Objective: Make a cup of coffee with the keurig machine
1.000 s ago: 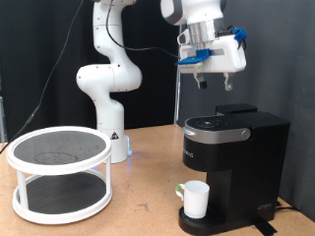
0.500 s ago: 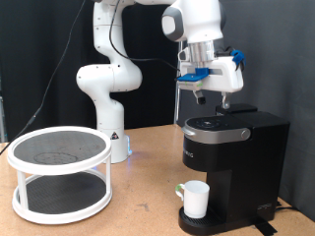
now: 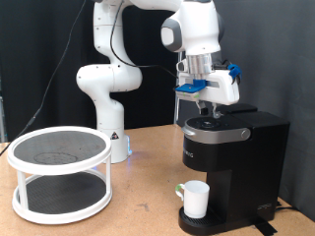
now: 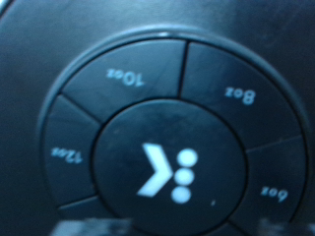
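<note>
One tool (image 3: 210,115) atop keurig machine (image 3: 231,162), cup (image 3: 195,200) beneath.

On the keurig machine's (image 3: 231,152) round button panel (image 4: 162,138), "10oz", "8oz", "12oz", "6oz" are read around a centre "K" logo btn (image 4: 165,175).

Keurig machine (image 4: 162,118) brew-size buttons (image 4: 138,74), close-up

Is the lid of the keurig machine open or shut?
Shut. The keurig machine has its lid lying flat, and the gripper is just above its buttons.
</note>
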`<act>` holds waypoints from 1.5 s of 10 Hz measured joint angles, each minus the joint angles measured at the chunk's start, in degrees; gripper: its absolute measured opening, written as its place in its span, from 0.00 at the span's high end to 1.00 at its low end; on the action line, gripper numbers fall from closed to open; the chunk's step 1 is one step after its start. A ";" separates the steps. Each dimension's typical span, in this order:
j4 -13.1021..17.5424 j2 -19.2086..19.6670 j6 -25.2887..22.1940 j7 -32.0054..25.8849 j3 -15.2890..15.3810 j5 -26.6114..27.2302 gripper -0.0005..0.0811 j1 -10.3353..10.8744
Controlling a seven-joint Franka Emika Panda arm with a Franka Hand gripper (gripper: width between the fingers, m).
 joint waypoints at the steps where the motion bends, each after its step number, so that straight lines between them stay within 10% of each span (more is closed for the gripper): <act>1: -0.18 0.24 0.07 0.00 0.00 0.01 0.77 -0.01; 4: -0.33 0.76 0.63 0.24 -0.08 0.25 0.98 -0.19; 15: 1.98 2.81 -2.60 1.30 -1.53 3.84 0.99 -1.71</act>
